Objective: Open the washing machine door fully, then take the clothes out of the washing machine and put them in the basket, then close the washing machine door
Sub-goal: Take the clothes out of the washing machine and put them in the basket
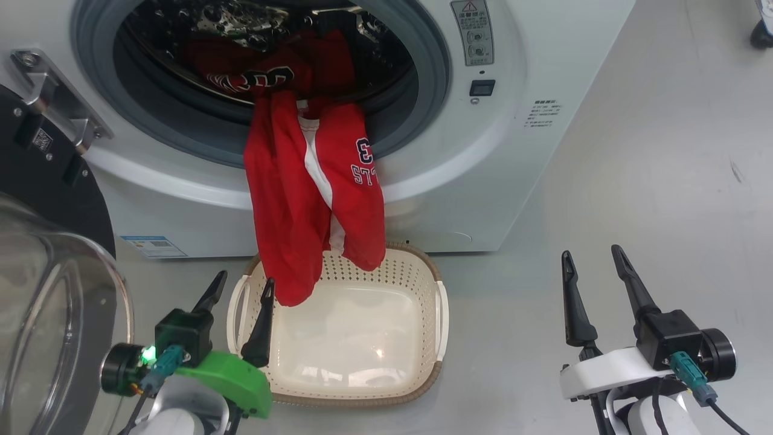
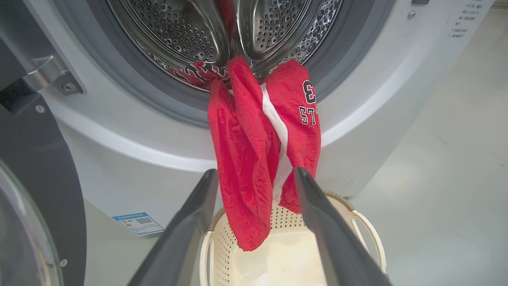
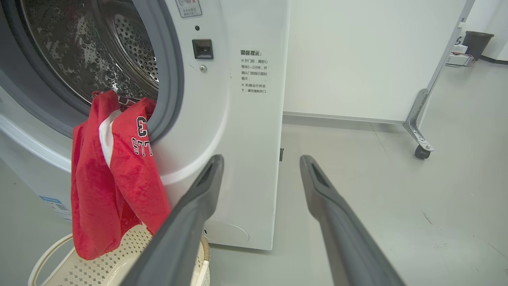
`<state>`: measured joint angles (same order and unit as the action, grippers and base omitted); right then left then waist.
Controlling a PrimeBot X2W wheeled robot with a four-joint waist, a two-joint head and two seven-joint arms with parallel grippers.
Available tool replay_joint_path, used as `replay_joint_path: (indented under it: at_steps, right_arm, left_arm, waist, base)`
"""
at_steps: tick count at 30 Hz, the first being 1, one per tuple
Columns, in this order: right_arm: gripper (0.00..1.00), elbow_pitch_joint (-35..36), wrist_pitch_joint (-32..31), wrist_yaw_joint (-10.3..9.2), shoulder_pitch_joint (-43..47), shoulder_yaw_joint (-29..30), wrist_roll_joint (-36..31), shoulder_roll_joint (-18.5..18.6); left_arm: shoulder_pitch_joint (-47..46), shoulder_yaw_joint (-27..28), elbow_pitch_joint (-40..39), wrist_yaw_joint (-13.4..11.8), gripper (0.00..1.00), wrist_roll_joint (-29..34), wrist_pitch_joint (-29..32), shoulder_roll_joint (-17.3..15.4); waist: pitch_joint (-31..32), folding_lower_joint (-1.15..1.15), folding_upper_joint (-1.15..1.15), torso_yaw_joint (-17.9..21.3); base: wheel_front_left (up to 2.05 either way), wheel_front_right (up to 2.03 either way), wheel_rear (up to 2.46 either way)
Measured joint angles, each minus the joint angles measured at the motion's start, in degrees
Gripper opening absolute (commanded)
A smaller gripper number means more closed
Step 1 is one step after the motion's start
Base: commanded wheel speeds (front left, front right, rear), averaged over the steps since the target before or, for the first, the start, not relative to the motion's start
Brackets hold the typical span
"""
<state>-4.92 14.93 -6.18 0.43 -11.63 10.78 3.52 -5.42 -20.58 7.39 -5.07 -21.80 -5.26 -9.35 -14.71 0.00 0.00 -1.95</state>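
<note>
The white washing machine (image 1: 483, 181) stands with its door (image 1: 54, 254) swung open to the left. The red clothes (image 1: 314, 199) hang out of the drum over the grey gasket, their lower end dangling into the cream basket (image 1: 362, 374) on the floor below. Part of the clothes (image 2: 254, 159) stays inside the drum. My left gripper (image 1: 244, 287) is open at the basket's left rim, close to the hanging cloth and holding nothing. My right gripper (image 1: 595, 254) is open over the bare floor to the right, well away from the basket. In the right wrist view the clothes (image 3: 115, 178) hang at the left.
The open door's glass bowl (image 1: 36, 326) bulges close to my left arm. A wheeled partition leg (image 3: 420, 139) stands on the grey floor beyond the machine's right side. A dark bin (image 3: 478, 43) sits far back.
</note>
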Motion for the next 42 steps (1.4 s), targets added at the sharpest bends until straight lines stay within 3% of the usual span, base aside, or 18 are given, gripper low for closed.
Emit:
replay_joint_path:
  at_steps: [23,42]
  right_arm:
    - [1.00,1.58,0.00,0.04,-7.52,-2.04,-0.30,-0.26]
    - [1.00,0.91,0.00,-0.01,-9.55,-2.24,0.03,-0.44]
  left_arm:
    - [-22.66,0.55,15.74,6.91,1.00,-6.35,11.76,2.71]
    - [-32.29,2.16,27.97,9.99,1.00,-8.47,12.72,2.52]
  waist:
    - [-11.56,0.00,0.00,5.87]
    - [-13.98,0.01,0.00,8.16]
  base:
    - [0.00,0.00,0.00]
    - [0.00,0.00,0.00]
